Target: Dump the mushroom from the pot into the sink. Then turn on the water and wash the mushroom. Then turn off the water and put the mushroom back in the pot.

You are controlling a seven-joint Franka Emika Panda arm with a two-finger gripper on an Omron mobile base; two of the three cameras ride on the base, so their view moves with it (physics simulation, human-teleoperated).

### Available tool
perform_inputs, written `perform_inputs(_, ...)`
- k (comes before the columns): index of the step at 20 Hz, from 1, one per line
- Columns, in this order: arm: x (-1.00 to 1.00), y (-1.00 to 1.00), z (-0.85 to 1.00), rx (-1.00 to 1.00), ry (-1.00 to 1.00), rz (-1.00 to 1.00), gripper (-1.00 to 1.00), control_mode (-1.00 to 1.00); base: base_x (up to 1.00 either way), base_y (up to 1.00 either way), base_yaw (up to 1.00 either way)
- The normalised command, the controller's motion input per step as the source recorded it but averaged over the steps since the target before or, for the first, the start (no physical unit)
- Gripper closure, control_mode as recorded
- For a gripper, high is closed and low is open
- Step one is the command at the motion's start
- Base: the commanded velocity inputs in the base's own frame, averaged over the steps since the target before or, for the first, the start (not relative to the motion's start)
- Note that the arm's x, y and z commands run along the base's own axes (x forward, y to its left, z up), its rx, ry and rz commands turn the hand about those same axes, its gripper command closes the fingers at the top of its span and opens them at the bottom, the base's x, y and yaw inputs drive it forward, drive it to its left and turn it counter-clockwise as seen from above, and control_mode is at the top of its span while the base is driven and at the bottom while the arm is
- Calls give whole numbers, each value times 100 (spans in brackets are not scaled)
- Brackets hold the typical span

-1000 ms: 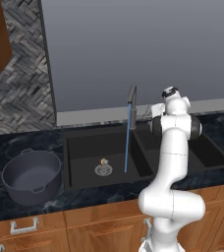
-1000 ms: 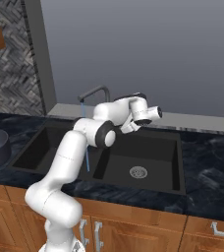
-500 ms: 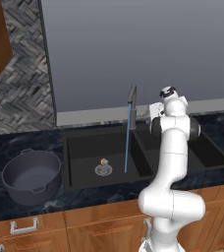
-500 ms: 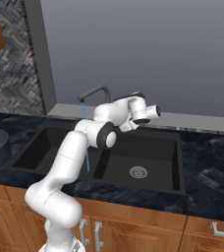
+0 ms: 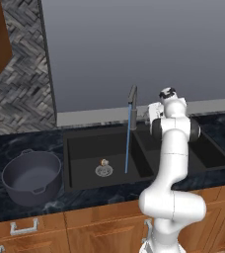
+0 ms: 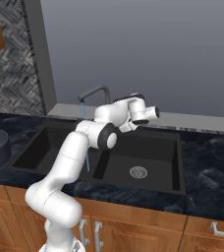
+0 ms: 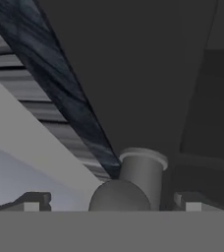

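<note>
A tiny brown-capped mushroom lies on the floor of the sink's left basin, just behind the round silver drain. A thin blue stream of water falls from the grey faucet into that basin, to the right of the mushroom. The dark pot stands upright on the counter left of the sink, with nothing visible inside it. My gripper is open at the faucet's base, one fingertip on each side and nothing gripped. From the base, the gripper hangs just right of the faucet.
The right basin has its own drain. Dark marbled counter surrounds the sink, and a grey wall with a low ledge runs close behind the faucet. Wooden cabinet fronts lie below.
</note>
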Motion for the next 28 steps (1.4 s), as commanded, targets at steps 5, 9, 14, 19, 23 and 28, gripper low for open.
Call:
perform_inputs(5, -1, 43, 15, -6, -16, 15, -100, -100, 0, 0, 0)
perform_inputs(9, -1, 82, 34, -18, -13, 18, -100, -100, 0, 0, 0)
perform_inputs(14, -12, 91, 50, -22, -18, 15, -100, -100, 0, 0, 0)
perform_inputs(19, -39, 68, 55, -17, -26, 10, -100, -100, 0, 0, 0)
perform_inputs(23, -55, 22, 50, -7, -33, 9, -100, -100, 0, 0, 0)
perform_inputs(28, -96, -23, 42, 0, -40, 1, -100, -100, 0, 0, 0)
